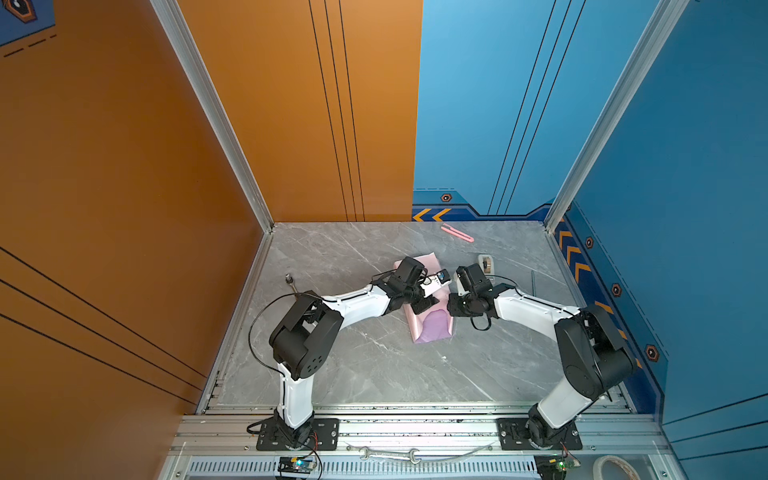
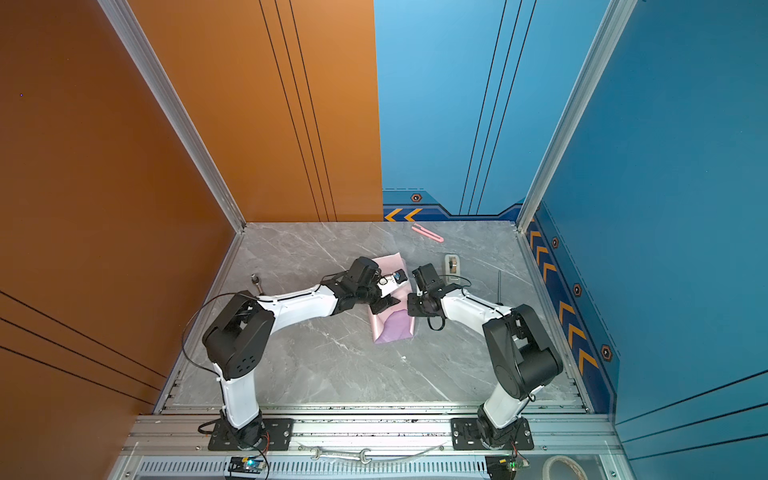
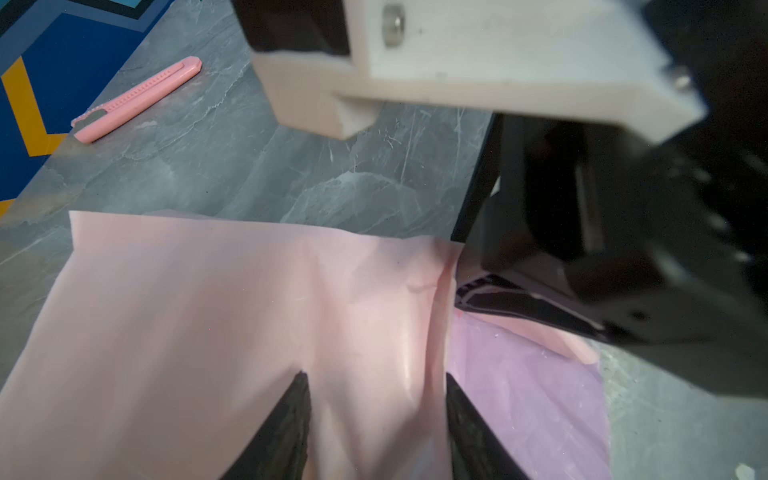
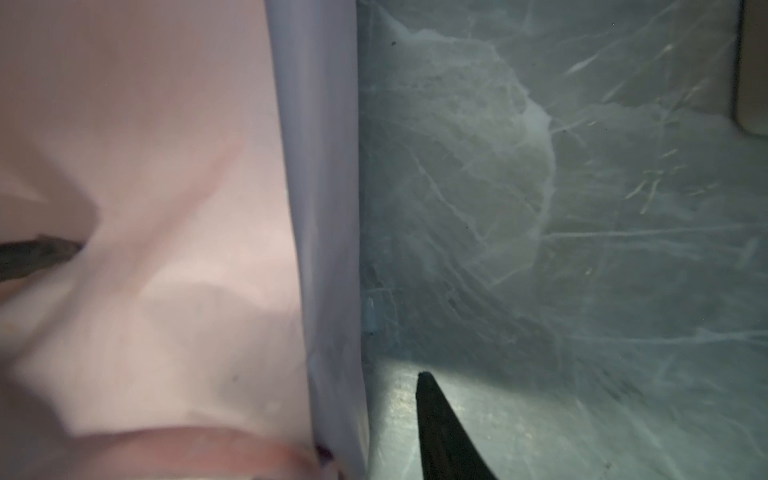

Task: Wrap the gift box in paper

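Observation:
The paper (image 1: 432, 328) (image 2: 395, 328) lies folded into a bundle at mid-table, pale pink outside with a lilac patch showing. The gift box is hidden under it. My left gripper (image 1: 424, 305) (image 2: 384, 305) reaches over the bundle. In the left wrist view its fingers (image 3: 299, 399) stand apart and press on the pink paper (image 3: 208, 311), so the left gripper (image 3: 376, 395) is open. My right gripper (image 1: 451, 309) (image 2: 410, 309) sits at the bundle's right edge. One finger (image 4: 432, 415) shows over bare table, a gap away from the paper's lilac edge (image 4: 324, 208). The other finger is hidden.
A pink cutter (image 1: 457, 232) (image 3: 137, 99) lies near the back wall. A beige tape dispenser (image 1: 486, 264) stands behind the right gripper. A bolt (image 1: 289, 279) sits at the left and a thin rod (image 1: 533, 282) at the right. A wrench (image 1: 388, 455) lies on the front rail.

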Controlling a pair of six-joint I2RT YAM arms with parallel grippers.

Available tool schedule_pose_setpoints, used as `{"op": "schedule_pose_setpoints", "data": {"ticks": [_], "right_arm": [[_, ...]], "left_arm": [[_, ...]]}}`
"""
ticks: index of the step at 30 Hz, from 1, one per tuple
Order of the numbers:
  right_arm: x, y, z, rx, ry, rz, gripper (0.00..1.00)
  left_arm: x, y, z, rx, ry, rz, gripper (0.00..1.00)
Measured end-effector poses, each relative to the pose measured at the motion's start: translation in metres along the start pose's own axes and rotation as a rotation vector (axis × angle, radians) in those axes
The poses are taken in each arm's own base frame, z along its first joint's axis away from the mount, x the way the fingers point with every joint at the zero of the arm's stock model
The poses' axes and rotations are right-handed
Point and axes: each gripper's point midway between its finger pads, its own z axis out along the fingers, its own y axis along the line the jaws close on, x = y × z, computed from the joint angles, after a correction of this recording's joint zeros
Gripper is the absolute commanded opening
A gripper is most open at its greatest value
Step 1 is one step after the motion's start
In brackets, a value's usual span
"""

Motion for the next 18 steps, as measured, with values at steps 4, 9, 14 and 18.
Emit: {"op": "schedule_pose_setpoints", "data": {"ticks": [4, 9, 14, 18], "right_arm": [[-0.004, 0.0, 0.002, 0.024, -0.024, -0.035, 0.3], [-0.005, 0.002, 0.006, 0.037, -0.067, -0.071, 0.21], [-0.006, 0.005, 0.009, 0.044, -0.1, -0.097, 0.07], [-0.009, 0.005, 0.011, 0.054, -0.131, -0.109, 0.06]], "left_arm": [[0.0, 0.0, 0.0, 0.0, 0.0, 0.0, 0.49], [0.0, 0.0, 0.0, 0.0, -0.001, -0.001, 0.49], [-0.001, 0.0, 0.0, -0.001, -0.004, -0.003, 0.49], [-0.001, 0.0, 0.0, 0.0, -0.006, -0.007, 0.49]]}}
